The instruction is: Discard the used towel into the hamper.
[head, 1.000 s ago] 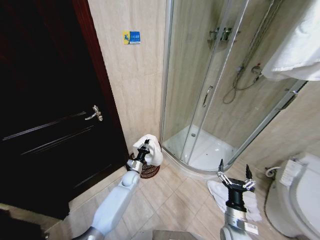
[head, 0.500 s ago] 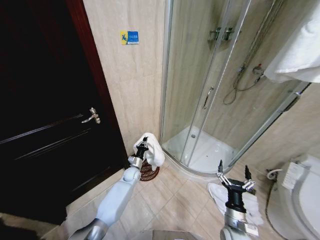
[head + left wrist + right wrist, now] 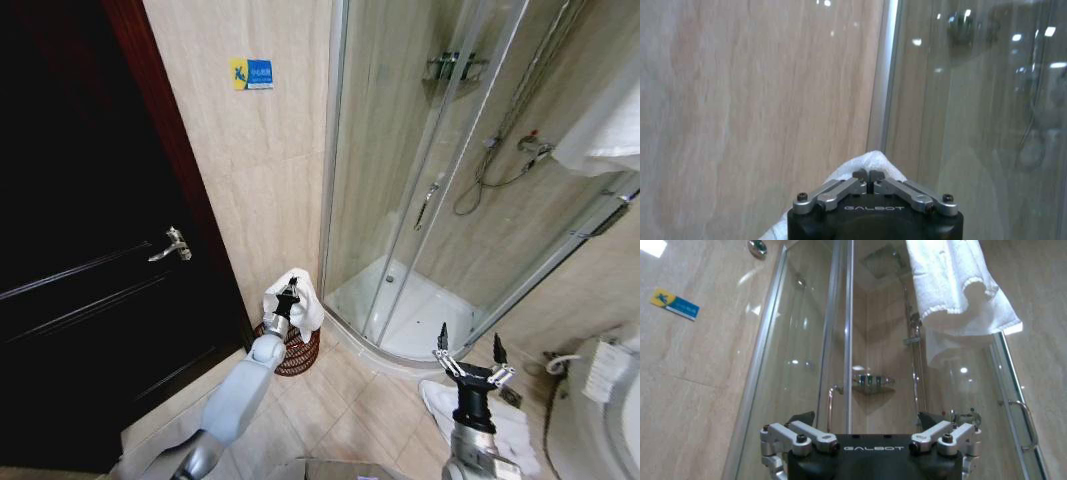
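The right gripper [image 3: 469, 352] stands nearest, fingers spread wide and holding nothing, above a white mat [image 3: 520, 440] on the floor tiles in front of the shower cabin [image 3: 420, 300].

Farther off, to the left of the cabin's curved glass, the hamper [image 3: 292, 352] sits on the floor in the corner where the beige tiled wall [image 3: 270, 180] meets the dark wooden door [image 3: 90, 290]. It is a small round basket of dark red-brown open weave, flaring toward the rim.

Directly over the hamper the left gripper [image 3: 289, 290] is extended, its fingers pinched together on the used towel [image 3: 305, 305]. The towel is white and bunched, hanging from the fingertips with its lower folds at the hamper's rim. In the left wrist view the closed fingers [image 3: 857, 186] press into a peak of white cloth [image 3: 870, 162].

Higher on the wall, above the hamper, is a small blue sign [image 3: 252, 73]. Another white towel [image 3: 953, 285] hangs over the cabin's top edge.
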Controlling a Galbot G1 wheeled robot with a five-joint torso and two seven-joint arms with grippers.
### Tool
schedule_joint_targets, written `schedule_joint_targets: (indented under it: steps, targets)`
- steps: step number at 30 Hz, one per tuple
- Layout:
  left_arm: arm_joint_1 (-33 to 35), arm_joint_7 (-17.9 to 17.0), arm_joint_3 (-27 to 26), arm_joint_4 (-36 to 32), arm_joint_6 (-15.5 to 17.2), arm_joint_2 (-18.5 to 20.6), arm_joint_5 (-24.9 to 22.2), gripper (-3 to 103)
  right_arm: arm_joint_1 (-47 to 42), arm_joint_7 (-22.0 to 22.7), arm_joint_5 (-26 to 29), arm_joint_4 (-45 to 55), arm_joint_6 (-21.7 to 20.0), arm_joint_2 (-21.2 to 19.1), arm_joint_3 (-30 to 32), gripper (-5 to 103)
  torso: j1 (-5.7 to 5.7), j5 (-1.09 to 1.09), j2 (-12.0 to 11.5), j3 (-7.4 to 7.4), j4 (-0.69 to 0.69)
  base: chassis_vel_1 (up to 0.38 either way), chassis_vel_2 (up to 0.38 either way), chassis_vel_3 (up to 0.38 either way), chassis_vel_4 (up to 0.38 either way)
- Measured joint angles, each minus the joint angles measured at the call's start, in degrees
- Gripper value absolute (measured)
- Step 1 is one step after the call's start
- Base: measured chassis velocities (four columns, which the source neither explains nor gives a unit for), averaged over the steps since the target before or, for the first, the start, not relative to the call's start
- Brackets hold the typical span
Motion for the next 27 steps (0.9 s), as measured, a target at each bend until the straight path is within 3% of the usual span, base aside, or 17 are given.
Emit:
schedule_joint_targets:
  steps: [10, 16, 22, 27]
  targets:
    - [-3.7, -0.1, -2.8, 12.5, -0.8, -3.0, 2.6, 0, -0.8, -2.5, 2.1, -0.4, 0.2, -0.1, 0.8, 100, -0.04, 0.01, 0.0, -0.01, 0.00, 0.000, 0.000, 0.000, 0.000]
    - [-4.3, 0.0, -4.0, 15.9, -1.7, -4.0, 4.3, 0, -0.6, -2.6, 2.5, -0.4, 0.2, -0.2, 1.1, 100, -0.01, 0.00, 0.0, -0.01, 0.00, 0.000, 0.000, 0.000, 0.000]
    - [-7.5, 1.3, -4.8, 24.4, -3.6, -5.1, 6.9, 0, 0.4, -3.4, 2.9, 0.2, 0.2, -0.2, 1.9, 100, -0.02, 0.00, 0.0, -0.01, 0.00, 0.000, 0.000, 0.000, 0.000]
    - [-8.9, 2.1, -5.7, 27.8, -3.2, -6.0, 7.6, 0, 0.7, -4.2, 3.6, 0.3, 0.1, -0.2, 2.5, 100, -0.02, 0.01, 0.0, -0.01, 0.00, 0.000, 0.000, 0.000, 0.000]
